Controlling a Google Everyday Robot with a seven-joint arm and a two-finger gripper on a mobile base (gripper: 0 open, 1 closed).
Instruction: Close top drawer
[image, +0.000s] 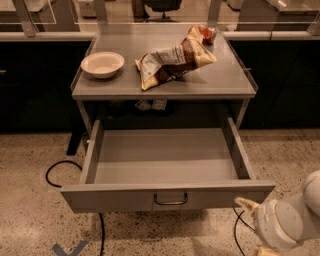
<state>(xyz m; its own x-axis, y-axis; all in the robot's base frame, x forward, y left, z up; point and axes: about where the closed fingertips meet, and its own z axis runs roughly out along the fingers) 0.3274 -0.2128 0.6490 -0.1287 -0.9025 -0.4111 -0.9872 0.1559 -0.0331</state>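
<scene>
The top drawer (165, 195) is a wide, shallow grey metal drawer, pulled fully out of the grey cabinet, and its inside is bare. A small dark wire handle (171, 200) sits at the centre of its flat front panel. My gripper (252, 227) is at the lower right, low in front of the drawer's right front corner, at the end of a white arm (292, 220). One pale finger tip (246, 204) shows against the lower right part of the front panel; the rest runs off the bottom edge. It holds nothing that I can see.
On the cabinet top (230, 80) stand a white bowl (102, 64), a crumpled chip bag (172, 60) and a red can (206, 34). Black cables (55, 170) loop on the speckled floor left and right of the drawer. Dark counters stand behind.
</scene>
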